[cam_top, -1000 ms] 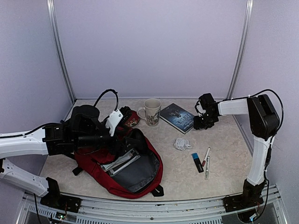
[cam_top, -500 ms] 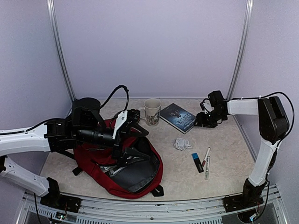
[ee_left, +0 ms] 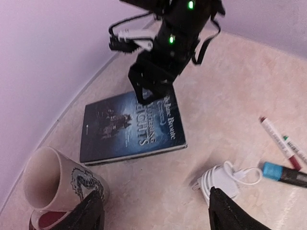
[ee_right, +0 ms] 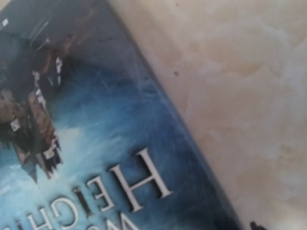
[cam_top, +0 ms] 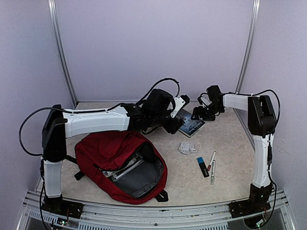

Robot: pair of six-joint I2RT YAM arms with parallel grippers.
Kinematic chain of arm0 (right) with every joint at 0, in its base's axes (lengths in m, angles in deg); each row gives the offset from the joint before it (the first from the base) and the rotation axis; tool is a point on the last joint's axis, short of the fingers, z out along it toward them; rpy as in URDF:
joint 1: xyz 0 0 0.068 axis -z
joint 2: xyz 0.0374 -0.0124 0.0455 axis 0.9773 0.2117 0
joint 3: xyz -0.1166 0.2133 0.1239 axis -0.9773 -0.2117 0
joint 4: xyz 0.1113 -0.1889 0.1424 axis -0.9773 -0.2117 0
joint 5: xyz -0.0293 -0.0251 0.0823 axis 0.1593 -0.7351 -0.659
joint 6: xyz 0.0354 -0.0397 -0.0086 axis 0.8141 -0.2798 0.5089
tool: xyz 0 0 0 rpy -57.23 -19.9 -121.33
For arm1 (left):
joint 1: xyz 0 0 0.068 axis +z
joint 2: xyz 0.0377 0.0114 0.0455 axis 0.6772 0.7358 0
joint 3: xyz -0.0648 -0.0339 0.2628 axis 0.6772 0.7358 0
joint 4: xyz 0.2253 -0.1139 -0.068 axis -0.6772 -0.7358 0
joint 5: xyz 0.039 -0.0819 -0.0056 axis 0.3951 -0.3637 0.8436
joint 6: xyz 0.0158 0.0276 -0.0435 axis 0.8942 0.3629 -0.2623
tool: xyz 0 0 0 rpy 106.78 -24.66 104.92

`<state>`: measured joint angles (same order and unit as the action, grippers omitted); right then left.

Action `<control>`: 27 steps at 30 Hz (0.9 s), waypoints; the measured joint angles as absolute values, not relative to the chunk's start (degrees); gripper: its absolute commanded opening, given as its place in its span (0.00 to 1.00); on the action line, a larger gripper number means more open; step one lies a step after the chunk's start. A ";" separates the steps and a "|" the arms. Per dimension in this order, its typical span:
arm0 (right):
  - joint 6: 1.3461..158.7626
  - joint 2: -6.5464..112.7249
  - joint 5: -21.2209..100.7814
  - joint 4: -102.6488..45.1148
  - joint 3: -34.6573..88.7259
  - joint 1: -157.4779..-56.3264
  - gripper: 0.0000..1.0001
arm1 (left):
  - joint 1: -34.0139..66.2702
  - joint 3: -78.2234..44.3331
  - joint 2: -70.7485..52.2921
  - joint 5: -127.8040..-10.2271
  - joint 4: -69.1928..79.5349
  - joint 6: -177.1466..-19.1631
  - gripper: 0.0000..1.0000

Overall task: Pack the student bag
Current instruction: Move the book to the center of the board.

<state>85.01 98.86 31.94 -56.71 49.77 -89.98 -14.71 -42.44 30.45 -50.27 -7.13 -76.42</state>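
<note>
The student bag [cam_top: 109,152] lies open at the near left, dark red with a grey lining and notebooks [cam_top: 125,167] inside. My left gripper [cam_top: 172,122] hangs open and empty at the back centre. Its black fingertips [ee_left: 91,213] stand wide apart above bare table, between a mug [ee_left: 53,184] and a white cable [ee_left: 223,179]. A blue book [ee_left: 132,127] lies flat just beyond them. My right gripper [ee_left: 153,88] sits low over the book's [ee_right: 96,124] far end with its jaws spread. The right wrist view shows the cover and bare table.
Two markers [cam_top: 212,165] and a small blue-capped item [cam_top: 202,166] lie right of the white cable [cam_top: 187,147]. The left arm hides the mug in the top view. Walls and corner posts close in the back and sides.
My left arm has swung from over the bag to the back centre, beside the mug and book. My right gripper has moved left onto the book's far end and its jaws have widened.
</note>
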 measured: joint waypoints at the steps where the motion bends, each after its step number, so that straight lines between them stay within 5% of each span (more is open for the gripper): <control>1: 84.55 99.20 31.96 -57.10 50.42 -89.98 0.84 | -14.91 -44.59 33.34 -48.94 -8.37 -75.44 0.67; 12: 79.63 101.24 33.47 -61.41 51.69 -89.72 0.85 | -15.41 -67.32 57.21 -36.37 -19.17 -60.51 0.62; 27: 78.45 106.29 25.55 -61.78 58.40 -88.87 0.70 | -10.89 -67.95 66.47 -32.07 -6.47 -49.82 0.65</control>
